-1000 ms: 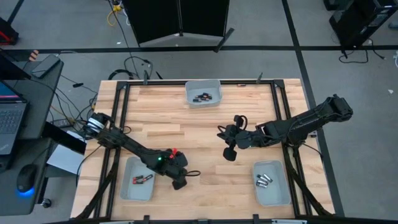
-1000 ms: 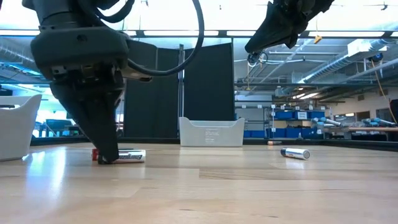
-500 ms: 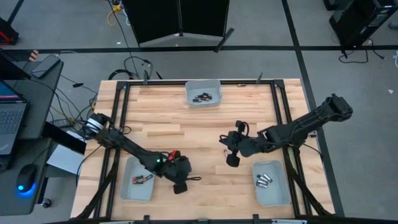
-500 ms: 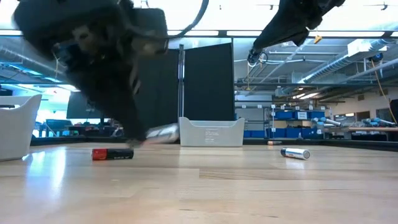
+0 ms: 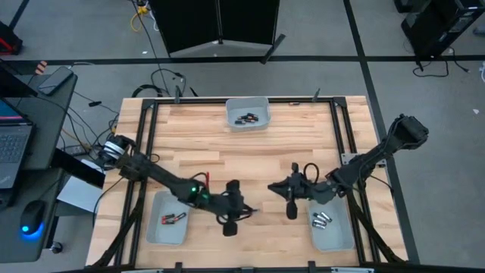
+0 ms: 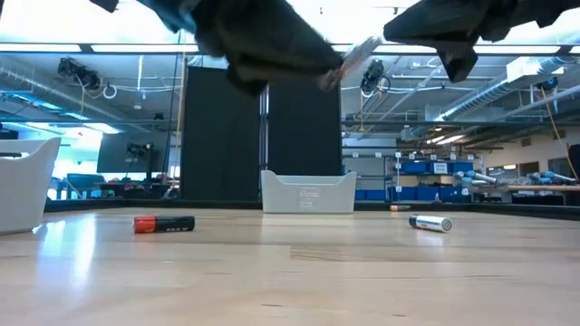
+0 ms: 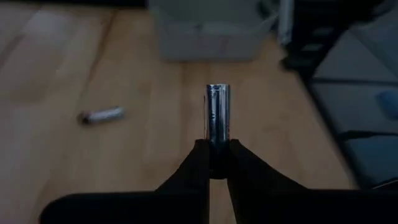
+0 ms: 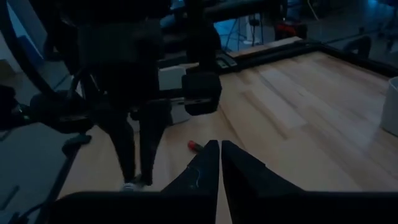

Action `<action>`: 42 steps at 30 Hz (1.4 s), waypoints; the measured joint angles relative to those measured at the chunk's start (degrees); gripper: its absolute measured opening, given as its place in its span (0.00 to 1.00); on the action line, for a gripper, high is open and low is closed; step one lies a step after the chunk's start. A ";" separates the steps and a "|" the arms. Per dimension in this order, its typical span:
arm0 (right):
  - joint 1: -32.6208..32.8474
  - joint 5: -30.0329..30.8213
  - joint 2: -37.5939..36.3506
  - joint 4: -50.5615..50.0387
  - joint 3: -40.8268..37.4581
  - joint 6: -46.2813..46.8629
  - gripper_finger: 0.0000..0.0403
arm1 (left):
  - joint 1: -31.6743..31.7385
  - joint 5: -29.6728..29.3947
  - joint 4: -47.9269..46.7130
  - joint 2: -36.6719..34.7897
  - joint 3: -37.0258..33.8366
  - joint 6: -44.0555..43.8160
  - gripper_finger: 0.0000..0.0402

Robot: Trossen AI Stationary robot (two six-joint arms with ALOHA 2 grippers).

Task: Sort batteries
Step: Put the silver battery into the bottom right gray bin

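Silver-grey battery (image 7: 217, 112) pinched upright in the left hand (image 7: 213, 163), lifted above the tabletop (image 5: 250, 159), likely bound for the right-side tray (image 5: 342, 235). Beside it, the right hand (image 5: 291, 206) hovers closed and empty.

The table (image 5: 250, 152) was pale wood in lengthwise planks, framed in black. All three trays were pale grey: the far tray (image 5: 248, 113), the near left tray (image 5: 155, 227) and the near right tray (image 5: 337, 235). One battery (image 6: 164, 224) on the table was red and black; another (image 6: 430, 223) was silver-grey. The battery (image 7: 217, 112) in the black left gripper (image 7: 213, 163) was shiny silver.
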 joint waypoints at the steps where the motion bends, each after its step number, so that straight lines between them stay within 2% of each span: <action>1: 0.22 0.02 0.00 0.17 0.00 -0.13 0.08 | 0.39 1.25 1.29 0.00 0.00 0.84 0.07; 4: 1.16 0.02 0.00 1.04 0.17 -1.78 0.08 | 1.65 4.13 6.60 -0.02 -0.91 2.62 0.02; 9: 2.42 0.26 -0.02 4.06 0.28 -4.86 0.10 | 4.27 10.75 30.25 -0.09 -11.47 0.00 0.00; 12: 2.42 0.26 -0.02 4.04 0.28 -4.96 0.10 | 5.48 11.49 43.44 -0.09 -18.51 -3.64 0.00; 16: 2.27 0.26 -0.02 3.97 0.28 -4.98 0.10 | 6.08 11.36 52.33 -0.09 -24.29 -5.67 0.00; 22: 1.69 -0.33 -0.02 3.87 0.28 -5.04 0.10 | 5.99 11.64 52.99 -0.09 -25.45 -4.80 0.00; 27: 1.79 -6.14 -0.04 0.49 0.87 -2.36 0.10 | 6.01 13.18 52.49 -0.09 -25.44 -4.73 0.01; 29: 2.20 -9.03 -0.04 -8.26 3.49 1.54 0.10 | 6.01 13.49 52.31 -0.09 -25.44 -4.65 0.01; 35: 5.16 -17.19 -0.04 -43.14 16.25 15.93 0.10 | 6.03 13.60 50.60 -0.09 -25.44 -3.16 0.01; 38: 6.67 -22.76 0.01 -50.16 19.96 20.18 0.10 | 6.32 13.59 49.66 -0.09 -25.42 -3.06 0.01; 42: 8.13 -30.52 3.73 -53.45 22.57 24.36 0.10 | 6.78 13.54 48.93 -0.07 -25.40 -3.09 0.01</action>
